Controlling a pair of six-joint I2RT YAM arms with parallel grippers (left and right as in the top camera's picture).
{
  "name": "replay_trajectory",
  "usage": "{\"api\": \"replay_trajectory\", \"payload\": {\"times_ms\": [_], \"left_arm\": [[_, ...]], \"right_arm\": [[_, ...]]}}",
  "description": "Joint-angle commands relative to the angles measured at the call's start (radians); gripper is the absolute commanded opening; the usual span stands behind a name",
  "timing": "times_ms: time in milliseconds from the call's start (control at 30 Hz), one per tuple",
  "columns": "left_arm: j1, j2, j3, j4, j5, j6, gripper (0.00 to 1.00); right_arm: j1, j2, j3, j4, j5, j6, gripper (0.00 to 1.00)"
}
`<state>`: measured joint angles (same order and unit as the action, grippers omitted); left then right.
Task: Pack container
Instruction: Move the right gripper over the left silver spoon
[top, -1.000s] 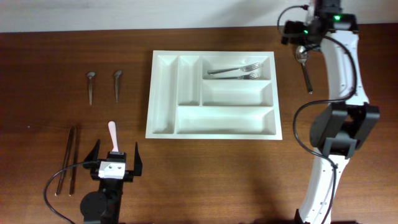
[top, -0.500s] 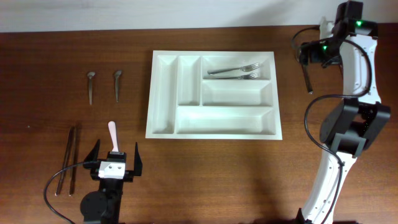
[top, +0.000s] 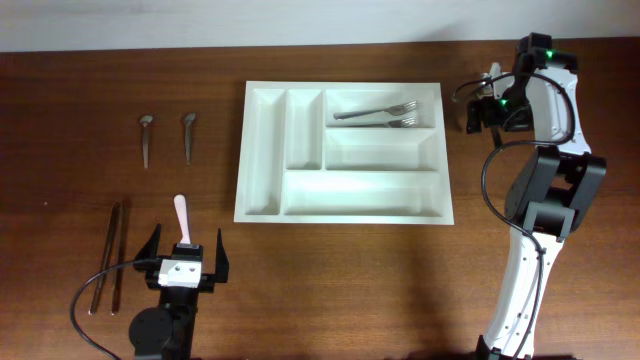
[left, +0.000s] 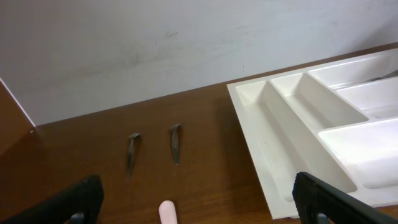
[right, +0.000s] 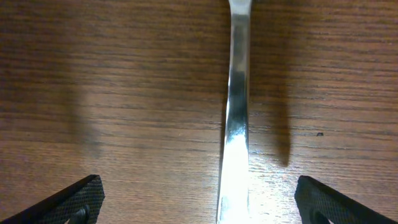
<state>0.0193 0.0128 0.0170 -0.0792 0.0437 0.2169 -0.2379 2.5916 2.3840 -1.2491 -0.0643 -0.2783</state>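
Observation:
The white container (top: 262, 150) lies mid-table, and two forks (top: 378, 114) rest in its top right long compartment. My right gripper (top: 487, 112) hovers open just right of the container. In its wrist view a shiny metal cutlery handle (right: 233, 124) lies on the wood between the spread fingers (right: 81, 199), untouched. My left gripper (top: 185, 247) stands open near the front left, with the pink handle (top: 180, 213) of a utensil reaching out between its fingers. Its wrist view shows the pink tip (left: 166, 213), two small spoons (left: 176, 142) and the container's left end (left: 273, 134).
Two small spoons (top: 146, 135) (top: 188, 135) lie on the table left of the container. A pair of dark chopsticks (top: 112, 255) lies at the front left beside my left arm. The right arm's white links (top: 530, 260) rise along the table's right side.
The right arm swung back from the far right corner and brought its gripper over the cutlery piece right of the container, which it now hides from above. The left arm is still.

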Motion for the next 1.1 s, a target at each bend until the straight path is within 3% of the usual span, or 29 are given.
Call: {"api": "replay_trajectory", "payload": {"times_ms": [0, 800, 933, 1067], "left_arm": [[0.003, -0.008, -0.008, 0.000, -0.007, -0.002, 0.99], [0.003, -0.008, -0.008, 0.000, -0.007, -0.002, 0.99], [0.003, -0.008, -0.008, 0.000, -0.007, -0.002, 0.99], [0.003, -0.008, -0.008, 0.000, -0.007, -0.002, 0.99]], "right_arm": [[0.003, 0.010, 0.005, 0.002, 0.021, -0.032, 0.99], [0.002, 0.054, 0.005, 0.147, 0.019, -0.029, 1.00], [0.000, 0.064, 0.005, 0.146, 0.019, -0.032, 0.90], [0.000, 0.066, 0.003, 0.150, 0.012, -0.032, 0.92]]}}
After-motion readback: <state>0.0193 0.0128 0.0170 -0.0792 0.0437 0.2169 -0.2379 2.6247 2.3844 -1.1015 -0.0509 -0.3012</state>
